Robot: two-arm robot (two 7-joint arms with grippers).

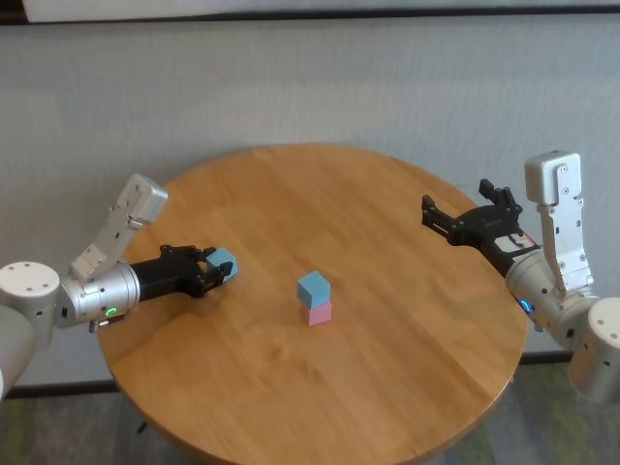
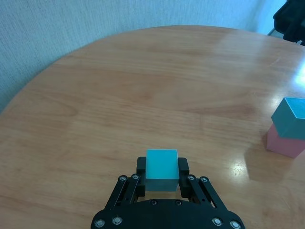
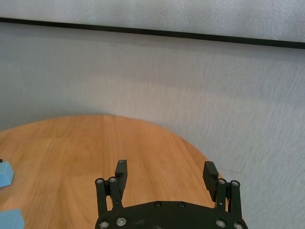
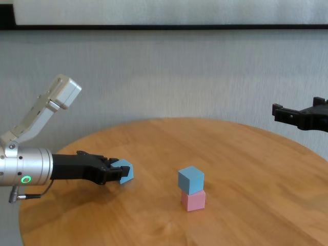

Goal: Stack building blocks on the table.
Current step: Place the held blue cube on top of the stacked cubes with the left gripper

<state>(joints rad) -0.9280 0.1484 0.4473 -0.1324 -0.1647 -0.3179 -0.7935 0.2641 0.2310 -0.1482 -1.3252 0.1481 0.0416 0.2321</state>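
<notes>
Left gripper (image 1: 221, 268), frame left, clenches a light blue cube (image 1: 223, 263); right gripper (image 1: 463, 205), frame right, hangs released above the table (image 1: 387, 387)

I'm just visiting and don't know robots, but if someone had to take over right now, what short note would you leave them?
Left gripper: shut on a light blue block, over the table's left part.
Right gripper: open, empty, raised at the table's right edge.
Mid-table: the other light blue block sits on the pink block, slightly turned.
Done: two blocks stacked.
Left: bring the held block over and set it on top of the stack, probably gently, then open the gripper.
</notes>
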